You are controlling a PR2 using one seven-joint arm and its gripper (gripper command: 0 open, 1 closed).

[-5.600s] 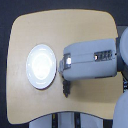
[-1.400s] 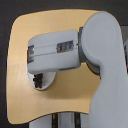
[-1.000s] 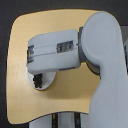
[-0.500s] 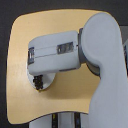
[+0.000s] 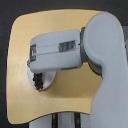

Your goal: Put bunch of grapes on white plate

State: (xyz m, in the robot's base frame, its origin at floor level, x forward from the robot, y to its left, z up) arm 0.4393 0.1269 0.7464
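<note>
grapes, the bunch of grapes point(image 5: 37, 80) beneath our gripper point(image 5: 36, 75) over the white plate point(image 5: 47, 82), we cannot tell our jaws' state, wooden table point(image 5: 20, 45) around

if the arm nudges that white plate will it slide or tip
The white plate looks low and flat on the wooden table, so it would probably slide rather than tip. Its surface looks smooth, so it may move easily. The bunch of grapes lies near its edge on the exterior view's left, which might roll off with a sharp push.
</note>
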